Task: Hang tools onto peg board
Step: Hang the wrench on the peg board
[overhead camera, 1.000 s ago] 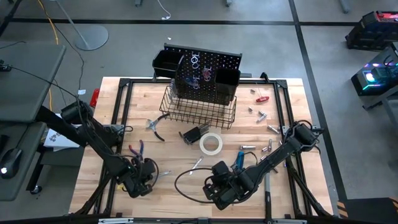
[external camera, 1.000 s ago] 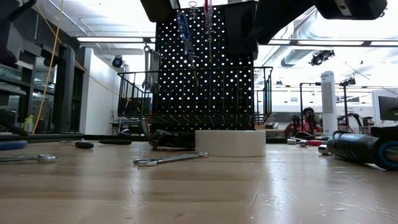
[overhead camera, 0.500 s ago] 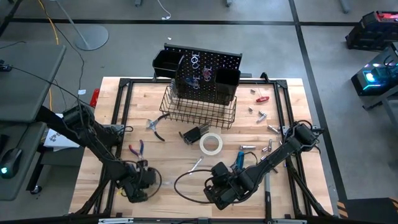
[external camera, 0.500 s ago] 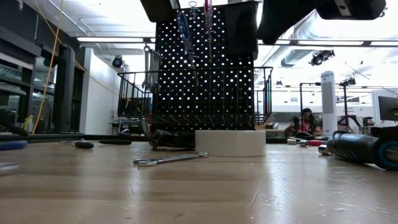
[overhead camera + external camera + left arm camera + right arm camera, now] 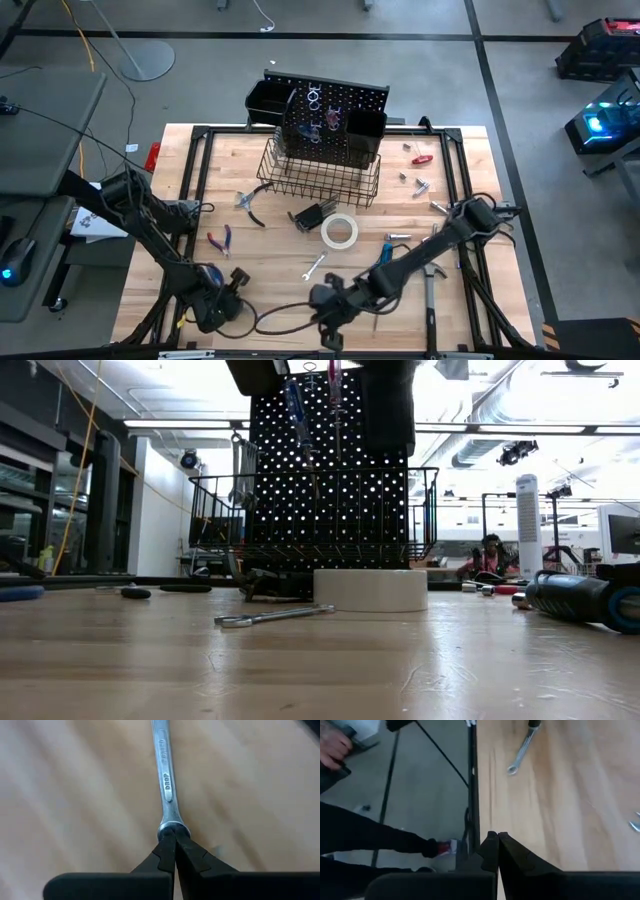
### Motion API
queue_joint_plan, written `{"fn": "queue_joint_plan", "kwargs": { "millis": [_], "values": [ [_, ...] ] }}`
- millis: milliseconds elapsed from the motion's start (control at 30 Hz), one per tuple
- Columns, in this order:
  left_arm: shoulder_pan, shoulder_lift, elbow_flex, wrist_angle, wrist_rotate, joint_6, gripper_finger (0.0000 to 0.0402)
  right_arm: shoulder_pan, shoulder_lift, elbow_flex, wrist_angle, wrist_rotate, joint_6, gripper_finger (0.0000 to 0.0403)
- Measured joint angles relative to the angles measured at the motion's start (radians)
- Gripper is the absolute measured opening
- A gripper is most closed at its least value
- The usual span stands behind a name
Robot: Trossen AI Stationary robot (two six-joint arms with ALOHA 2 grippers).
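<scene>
- The left gripper (image 5: 205, 308) sits low at the table's (image 5: 290, 270) front-left corner, its fingers (image 5: 167, 852) pinched on the end of a silver wrench (image 5: 164, 775) that points away over the wood.
- The right gripper (image 5: 328, 318) is at the table's front edge near the middle, its fingers (image 5: 494, 851) pressed together and holding nothing.
- The peg board (image 5: 335, 120) stands upright at the table's back edge, with a wire basket (image 5: 320, 172) in front and black bins at its sides; a few tools hang on it.
- A white tape roll (image 5: 339, 231) lies near the table's middle, another wrench (image 5: 314, 266) just in front of it.
- Red-handled pliers (image 5: 220, 240) lie toward the left edge, and a red-handled screwdriver (image 5: 421, 158) lies near the back-right corner.
- A person's hand (image 5: 335, 747) and dark sleeve (image 5: 370, 837) show past the table's front edge.
</scene>
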Motion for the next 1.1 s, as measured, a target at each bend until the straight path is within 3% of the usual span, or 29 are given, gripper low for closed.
{"fn": "queue_joint_plan", "kwargs": {
  "millis": [133, 300, 500, 767, 1000, 1100],
  "values": [
    [-0.003, 0.004, -0.003, 0.099, 0.018, 0.099, 0.0000, -0.020, 0.046, 0.000, 0.088, -0.012, -0.021, 0.0000],
    [-0.006, 0.012, -0.004, 0.211, 0.014, 0.119, 0.0000, -0.029, 0.088, 0.000, 0.146, -0.026, -0.023, 0.0015],
    [-0.008, 0.052, -0.003, 0.305, -0.006, 0.123, 0.0000, -0.021, 0.129, 0.000, 0.199, -0.123, -0.085, 0.0097],
    [0.007, 0.155, 0.061, 0.408, -0.023, 0.003, 0.0000, -0.009, 0.169, 0.000, 0.277, -0.127, -0.259, 0.0205],
    [-0.006, 0.261, 0.179, 0.409, -0.031, 0.050, 0.0000, -0.014, 0.208, 0.000, 0.385, -0.135, -0.356, 0.0216],
    [-0.003, 0.288, 0.197, 0.412, -0.028, -0.031, 0.0000, -0.014, 0.250, 0.054, 0.362, -0.142, -0.356, 0.0216]
  ]
}}
